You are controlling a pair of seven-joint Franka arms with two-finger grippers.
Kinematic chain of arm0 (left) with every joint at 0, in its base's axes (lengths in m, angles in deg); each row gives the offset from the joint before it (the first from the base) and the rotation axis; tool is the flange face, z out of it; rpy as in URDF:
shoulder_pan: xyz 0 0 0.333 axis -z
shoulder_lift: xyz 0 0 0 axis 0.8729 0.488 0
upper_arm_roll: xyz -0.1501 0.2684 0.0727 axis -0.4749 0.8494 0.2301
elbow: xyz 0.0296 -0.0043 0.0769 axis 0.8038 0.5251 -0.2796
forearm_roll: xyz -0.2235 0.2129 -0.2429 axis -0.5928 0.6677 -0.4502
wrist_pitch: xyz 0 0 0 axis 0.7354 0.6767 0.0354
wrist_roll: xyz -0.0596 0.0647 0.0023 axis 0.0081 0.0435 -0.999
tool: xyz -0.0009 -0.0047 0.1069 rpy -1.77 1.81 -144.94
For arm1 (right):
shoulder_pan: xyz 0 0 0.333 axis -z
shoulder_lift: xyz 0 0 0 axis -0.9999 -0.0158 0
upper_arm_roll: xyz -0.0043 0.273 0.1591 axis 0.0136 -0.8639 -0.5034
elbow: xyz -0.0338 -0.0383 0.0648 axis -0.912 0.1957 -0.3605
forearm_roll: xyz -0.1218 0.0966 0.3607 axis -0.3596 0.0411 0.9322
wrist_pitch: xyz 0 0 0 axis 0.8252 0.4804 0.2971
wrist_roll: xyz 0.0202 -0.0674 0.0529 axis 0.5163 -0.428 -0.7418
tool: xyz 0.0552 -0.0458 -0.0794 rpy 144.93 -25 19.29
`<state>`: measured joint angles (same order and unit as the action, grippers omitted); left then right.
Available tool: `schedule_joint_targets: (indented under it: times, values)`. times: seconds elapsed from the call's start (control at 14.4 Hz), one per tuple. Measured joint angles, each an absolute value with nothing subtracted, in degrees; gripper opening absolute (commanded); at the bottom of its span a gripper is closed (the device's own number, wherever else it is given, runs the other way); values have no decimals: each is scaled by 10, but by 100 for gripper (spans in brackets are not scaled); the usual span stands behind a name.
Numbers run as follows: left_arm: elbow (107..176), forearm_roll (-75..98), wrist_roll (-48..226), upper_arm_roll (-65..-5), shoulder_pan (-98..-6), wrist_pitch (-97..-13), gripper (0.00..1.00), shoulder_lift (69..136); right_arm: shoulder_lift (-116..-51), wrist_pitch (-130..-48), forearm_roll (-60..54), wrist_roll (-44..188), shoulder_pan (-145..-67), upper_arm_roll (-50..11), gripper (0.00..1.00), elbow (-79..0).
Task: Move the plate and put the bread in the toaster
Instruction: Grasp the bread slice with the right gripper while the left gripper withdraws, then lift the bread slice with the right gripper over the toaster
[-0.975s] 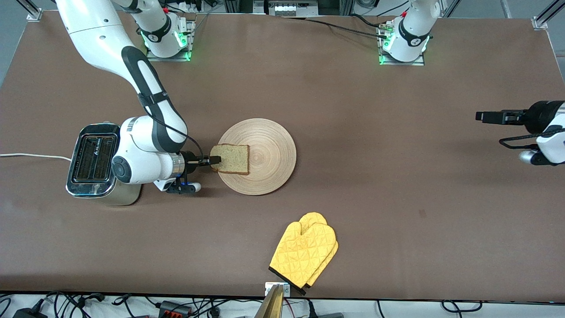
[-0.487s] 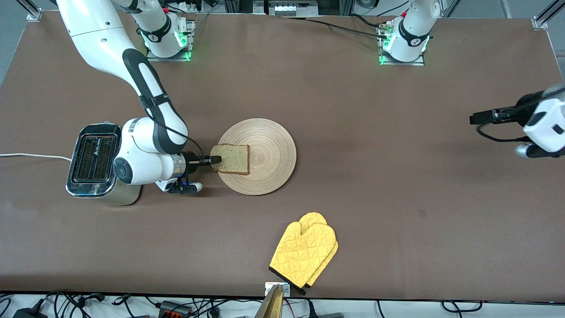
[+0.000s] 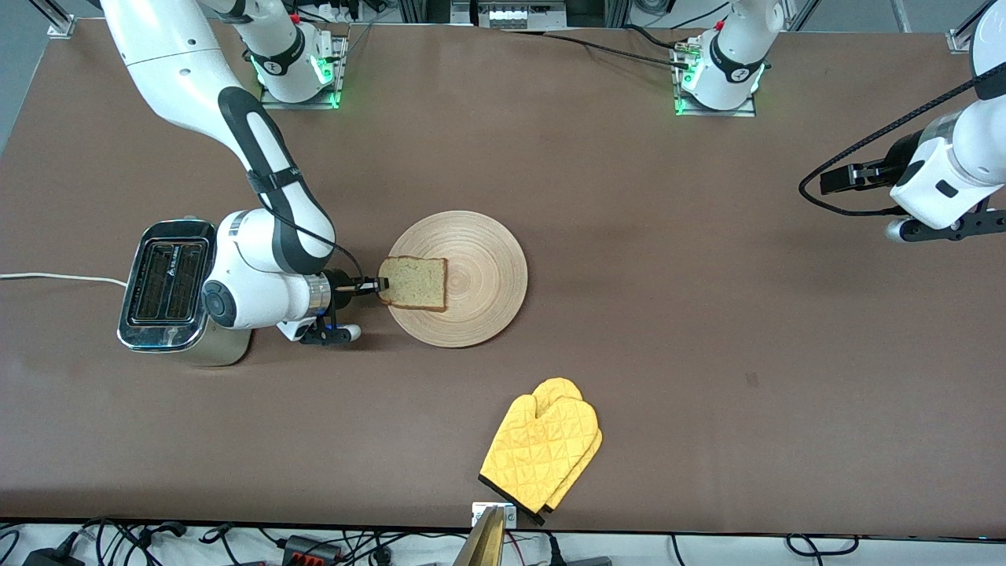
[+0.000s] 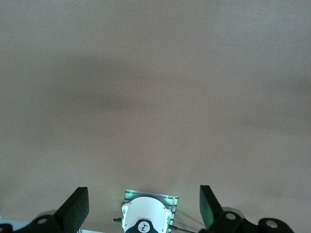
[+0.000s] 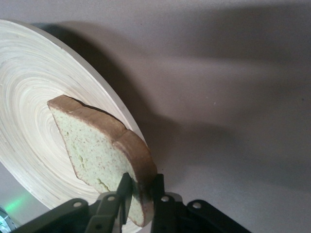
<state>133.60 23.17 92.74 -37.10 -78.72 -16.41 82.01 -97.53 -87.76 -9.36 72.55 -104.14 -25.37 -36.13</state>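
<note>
Pale with a darker crust, the bread (image 3: 414,283) is one square slice, far smaller than the plate (image 3: 479,259) under it. It sits over the part of the plate toward the right arm's end of the table, its speckled face turned up toward the front camera. In the right wrist view the bread (image 5: 104,150) stands tilted, with one crust edge lifted and pinched, and the rest of the slice slanting out over the plate (image 5: 29,111).

The right gripper (image 3: 380,287) reaches sideways from the toaster's side of the plate and its fingers (image 5: 125,191) are closed on the crust at the slice's edge, one on each face of the bread.

The plate is round, flat, pale wood with ring grain, and it lies near the middle of the table (image 3: 629,354). The toaster (image 3: 165,287) stands toward the right arm's end, partly covered by the right arm; its chrome top shows two dark slots running toward and away from the front camera, and a white cord (image 3: 55,277) leads off from it. Its sides are cream. No writing on it can be read.

The left gripper (image 4: 144,206) waits in the air over bare table at the left arm's end, its fingers (image 4: 77,204) spread wide with nothing between them.

A yellow quilted oven mitt (image 3: 542,450) lies near the table's edge closest to the front camera.
</note>
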Motion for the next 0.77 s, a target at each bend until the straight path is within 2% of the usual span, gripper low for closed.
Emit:
schedule_joint_targets:
  times: [0.07,0.49,0.77]
  values:
    - [1338,232,927,-371,-788,-164,100,820,-975,-878,-94,719,-1041,-254,0,-360]
    - [1351,232,927,-371,-788,-170,100,810,-966,-868,-94,681,-1037,-252,0,-334]
    - [1351,218,927,-371,-788,-173,100,799,-919,-781,-136,682,-1037,-231,0,-285]
